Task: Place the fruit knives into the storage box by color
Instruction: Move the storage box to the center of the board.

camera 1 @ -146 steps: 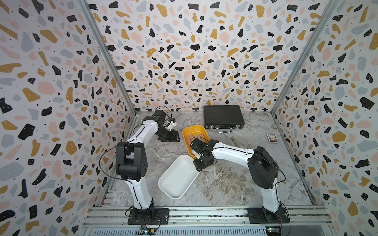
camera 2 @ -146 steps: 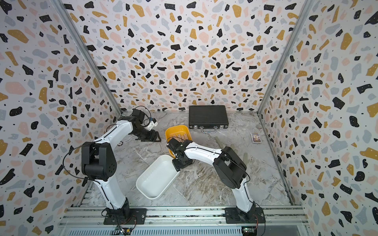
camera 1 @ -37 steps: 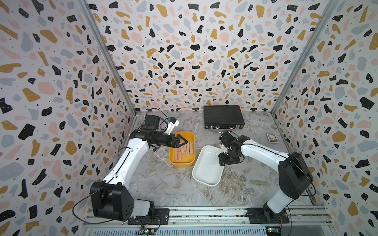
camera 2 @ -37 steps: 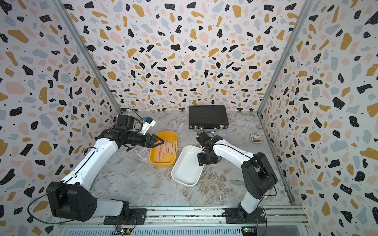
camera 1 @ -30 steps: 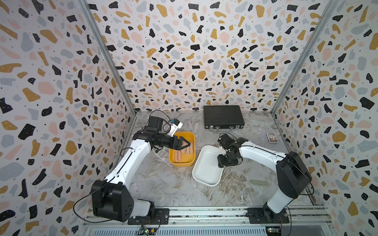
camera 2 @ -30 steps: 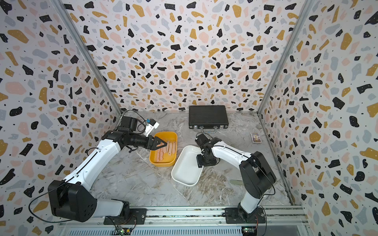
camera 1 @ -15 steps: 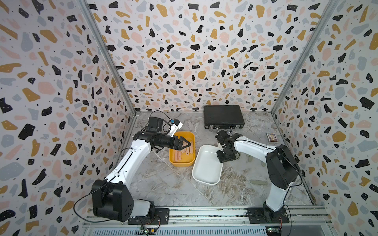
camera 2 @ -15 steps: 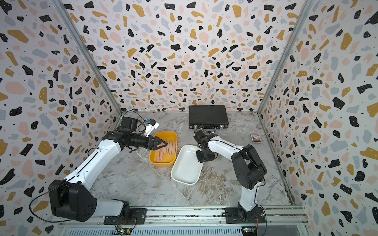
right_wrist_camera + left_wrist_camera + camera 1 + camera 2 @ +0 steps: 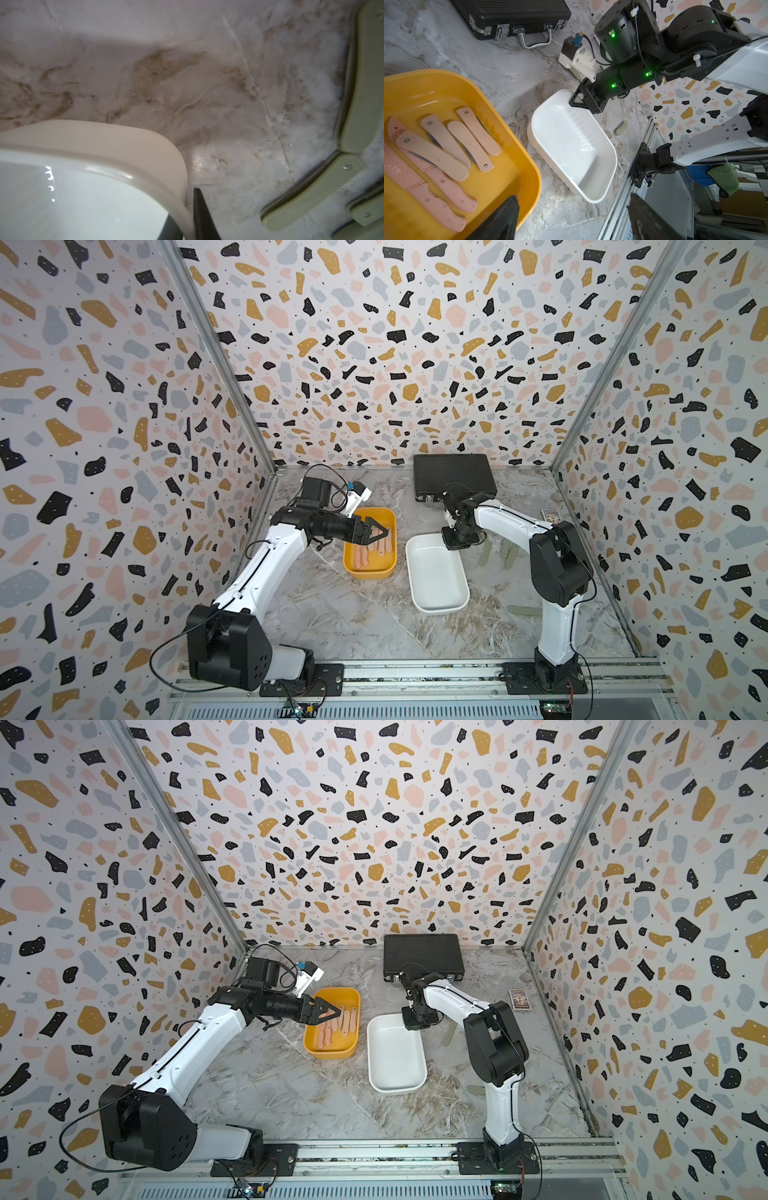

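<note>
Glossy marble-look tabletop, terrazzo-print walls; right gripper pinches the rounded white tub by its rim; beside it, flat pink knives lie in a yellow tub under the spread, empty left gripper; green knives lie on its other side.

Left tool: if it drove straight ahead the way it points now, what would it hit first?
Most likely the white tub: the open left tool hovers over the yellow tub, aimed slightly down past its rim. Height is unclear; higher, it would reach the right tool clamped on that tub's rim.

glossy white plastic tub, glossy yellow plastic tub, marbled tabletop
</note>
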Available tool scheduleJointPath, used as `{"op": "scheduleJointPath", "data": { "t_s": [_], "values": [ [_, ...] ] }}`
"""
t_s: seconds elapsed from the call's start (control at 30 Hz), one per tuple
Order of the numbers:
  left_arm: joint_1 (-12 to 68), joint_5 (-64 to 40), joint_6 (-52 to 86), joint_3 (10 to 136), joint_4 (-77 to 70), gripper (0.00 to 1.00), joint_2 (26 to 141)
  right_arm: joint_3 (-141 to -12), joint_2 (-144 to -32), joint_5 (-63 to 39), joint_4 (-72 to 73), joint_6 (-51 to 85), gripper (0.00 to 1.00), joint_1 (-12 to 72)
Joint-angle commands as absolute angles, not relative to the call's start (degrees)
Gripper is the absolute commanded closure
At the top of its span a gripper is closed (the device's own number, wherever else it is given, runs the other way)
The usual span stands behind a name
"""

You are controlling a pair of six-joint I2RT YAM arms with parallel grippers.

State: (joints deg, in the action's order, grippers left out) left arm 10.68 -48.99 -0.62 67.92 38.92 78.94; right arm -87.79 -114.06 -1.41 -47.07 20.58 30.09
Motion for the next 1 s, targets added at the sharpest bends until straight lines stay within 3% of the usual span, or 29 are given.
{"op": "scheduleJointPath", "data": {
  "t_s": [0.0, 0.23, 0.43, 0.63, 0.97],
  "values": [
    [10.86, -49.14, -0.92, 69.52, 38.78, 0.17, 79.71, -92.03, -115.47, -1.22, -49.75, 19.78, 0.9, 29.39],
    [10.89, -48.18, -2.24, 74.91, 41.93, 0.18, 82.61, -99.8, -120.52, -1.76, -51.96, 19.66, 0.92, 27.96],
    [11.16, -50.17, 0.45, 72.31, 37.89, 0.17, 82.19, -103.35, -122.44, -2.49, -52.99, 19.64, 0.89, 26.86],
    [11.47, -52.67, 1.18, 67.89, 34.73, 0.16, 80.65, -100.14, -118.42, -3.78, -52.37, 19.86, 0.61, 26.89],
    [11.5, -54.58, 1.46, 66.31, 32.96, 0.14, 80.77, -90.09, -102.55, 1.23, -51.33, 18.77, 0.4, 26.46]
  ]
}}
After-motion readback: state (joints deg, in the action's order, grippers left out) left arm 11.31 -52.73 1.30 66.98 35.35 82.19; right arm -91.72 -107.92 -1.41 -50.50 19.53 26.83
